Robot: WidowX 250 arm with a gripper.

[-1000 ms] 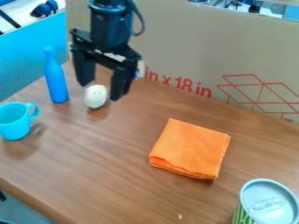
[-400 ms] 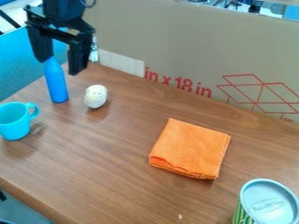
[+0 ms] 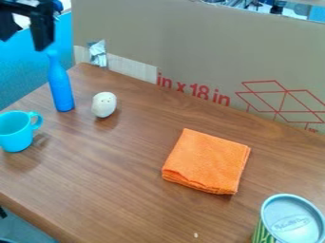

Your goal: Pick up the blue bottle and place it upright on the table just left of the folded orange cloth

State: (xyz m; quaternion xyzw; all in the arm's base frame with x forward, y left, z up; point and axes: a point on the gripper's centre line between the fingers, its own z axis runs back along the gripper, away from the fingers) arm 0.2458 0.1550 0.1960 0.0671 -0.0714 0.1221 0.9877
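The black gripper (image 3: 23,43) hangs open at the upper left corner, above and left of the blue bottle, with nothing between its fingers. Upright on the brown table (image 3: 136,156) stands the blue bottle (image 3: 62,89). A white egg-shaped object (image 3: 104,104) with small dark marks rests just right of the bottle. At the left edge is a light blue cup (image 3: 16,131), its handle turned toward the back right. An orange folded cloth (image 3: 207,162) lies flat, right of the middle.
A can (image 3: 292,219) with a silvery lid stands at the lower right corner. Cardboard (image 3: 209,52) with red print walls off the back, and a blue panel (image 3: 22,71) borders the left. A crumpled silvery piece (image 3: 98,53) sits against the cardboard.
The gripper has moved left and up, from above the white egg-shaped object, past the bottle, to the upper left corner. The objects on the table have stayed put.
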